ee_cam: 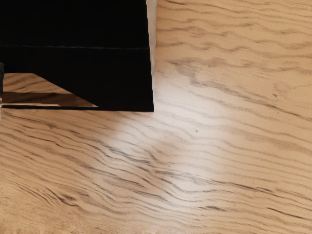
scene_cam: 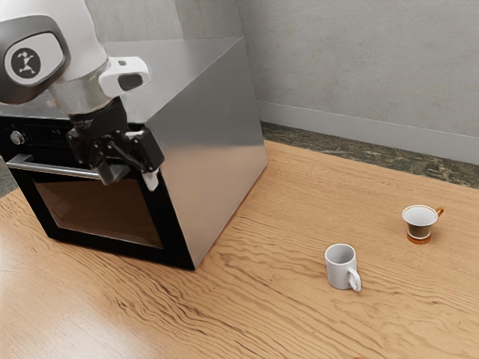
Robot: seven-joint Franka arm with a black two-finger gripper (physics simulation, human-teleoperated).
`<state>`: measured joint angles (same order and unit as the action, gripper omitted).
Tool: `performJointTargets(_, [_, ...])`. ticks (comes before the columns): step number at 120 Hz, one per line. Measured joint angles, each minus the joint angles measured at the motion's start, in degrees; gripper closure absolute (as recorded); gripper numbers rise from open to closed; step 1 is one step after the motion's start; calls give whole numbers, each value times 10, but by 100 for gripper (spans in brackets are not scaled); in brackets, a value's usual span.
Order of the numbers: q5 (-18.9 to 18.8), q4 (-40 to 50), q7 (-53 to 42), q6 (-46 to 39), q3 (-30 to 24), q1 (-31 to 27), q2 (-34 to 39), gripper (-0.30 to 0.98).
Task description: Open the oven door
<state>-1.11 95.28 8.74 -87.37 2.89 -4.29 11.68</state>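
oven door, a flat black rectangle around a wide brown-tinted glass window, sits shut against the oven's body, mostly below the jaws and off to the exterior view's left of them. the wood grain shows as a warm reflection in the glass. a straight silver metal bar handle crosses the door's top and runs up to the jaws at one end; whether they touch it, i can't tell. my black two-finger gripper is spread, its fingers apart and clenched on nothing. just beyond the jaws, the smooth silvery metal oven side runs back. well apart from the jaws, on the pale wooden table, stand a white ceramic mug and a white-lipped brown cup.
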Motion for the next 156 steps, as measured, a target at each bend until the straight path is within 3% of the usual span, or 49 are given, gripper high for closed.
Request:
performJointTargets(10, [-2, 16, 40, 6, 5, -7, 19, 0])
performJointTargets(18, [-5, 84, 68, 9, 15, -26, 101, 0])
performJointTargets(26, [-31, 144, 94, 5, 86, -62, 166, 0])
performJointTargets(30, [-25, 156, 105, -8, 119, -90, 186, 0])
performJointTargets(49, [111, 205, 158, -141, 160, -206, 214, 0])
performJointTargets(58, [185, 246, 183, -212, 151, -225, 219, 0])
performJointTargets(70, [236, 259, 216, -288, 136, -243, 208, 0])
performJointTargets(76, [220, 259, 231, -324, 103, -257, 201, 0])
performJointTargets(86, [199, 256, 250, -368, 6, -340, 191, 0])
performJointTargets(96, [201, 257, 265, -397, -59, -393, 184, 0])
performJointTargets(123, [248, 308, 324, -436, -27, -373, 188, 0])
performJointTargets(156, [261, 316, 379, -462, -27, -368, 154, 0])
